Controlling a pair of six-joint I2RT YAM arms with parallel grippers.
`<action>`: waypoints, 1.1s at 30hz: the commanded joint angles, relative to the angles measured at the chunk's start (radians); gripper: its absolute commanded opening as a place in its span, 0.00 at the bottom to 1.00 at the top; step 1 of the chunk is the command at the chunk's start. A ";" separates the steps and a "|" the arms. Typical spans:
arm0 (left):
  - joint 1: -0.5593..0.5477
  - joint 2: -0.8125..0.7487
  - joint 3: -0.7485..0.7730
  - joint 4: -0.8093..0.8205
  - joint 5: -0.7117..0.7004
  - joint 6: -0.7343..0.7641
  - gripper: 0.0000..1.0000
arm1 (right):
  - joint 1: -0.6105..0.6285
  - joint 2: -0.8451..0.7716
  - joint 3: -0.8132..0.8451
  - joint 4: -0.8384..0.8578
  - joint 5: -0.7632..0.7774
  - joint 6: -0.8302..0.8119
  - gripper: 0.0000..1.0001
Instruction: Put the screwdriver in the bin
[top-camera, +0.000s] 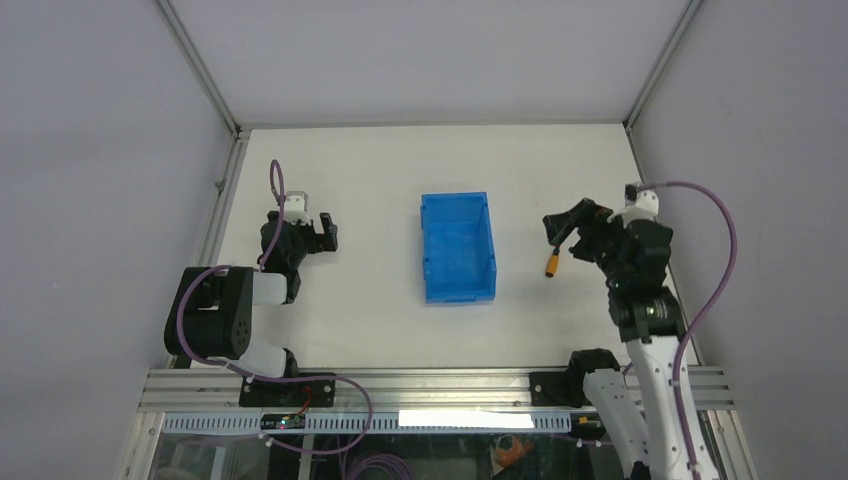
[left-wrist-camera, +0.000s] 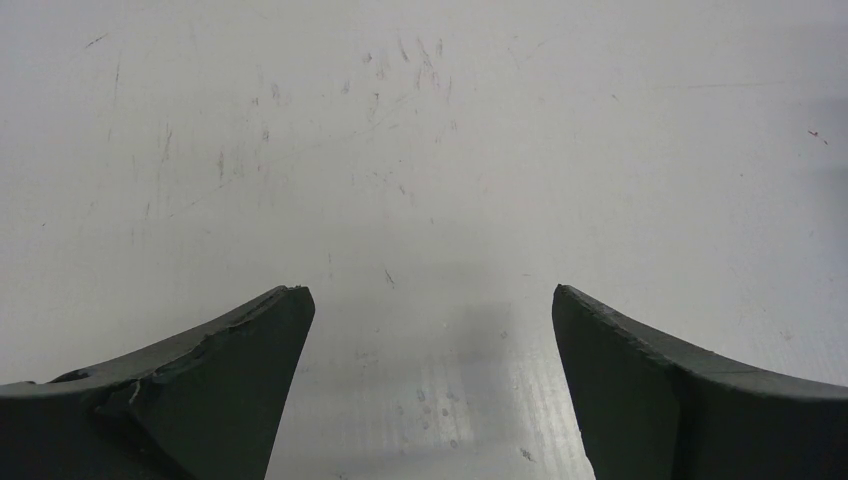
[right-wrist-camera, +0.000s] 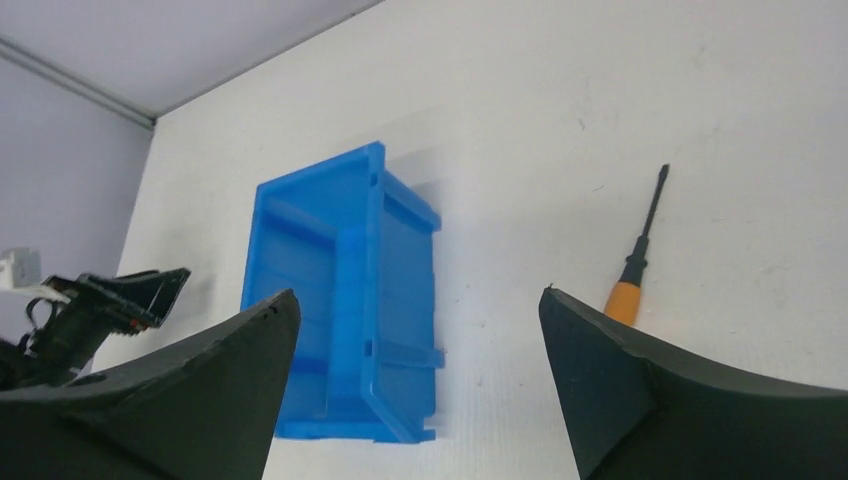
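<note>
White table top (top-camera: 350, 180) with grey walls around it carries everything. My right gripper (top-camera: 563, 228) is over the right side of the table, its jaws spread wide and holding nothing. Just beside it the screwdriver (top-camera: 556, 259) lies flat on the table, orange handle toward my bases and black shaft pointing away. It is outside the bin (top-camera: 458, 248), which stands in the middle, apart from it. My left gripper (top-camera: 325, 232) is also spread wide, holding nothing, over the left side.

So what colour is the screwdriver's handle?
Orange; the screwdriver shows best in the right wrist view.
</note>
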 joint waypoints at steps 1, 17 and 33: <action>0.006 -0.005 0.016 0.066 0.018 -0.003 0.99 | 0.000 0.305 0.244 -0.182 0.161 -0.097 0.92; 0.005 -0.006 0.016 0.066 0.017 -0.003 0.99 | 0.001 1.241 0.572 -0.404 0.277 -0.115 0.64; 0.005 -0.006 0.016 0.065 0.018 -0.003 0.99 | 0.024 1.294 0.650 -0.529 0.344 -0.166 0.00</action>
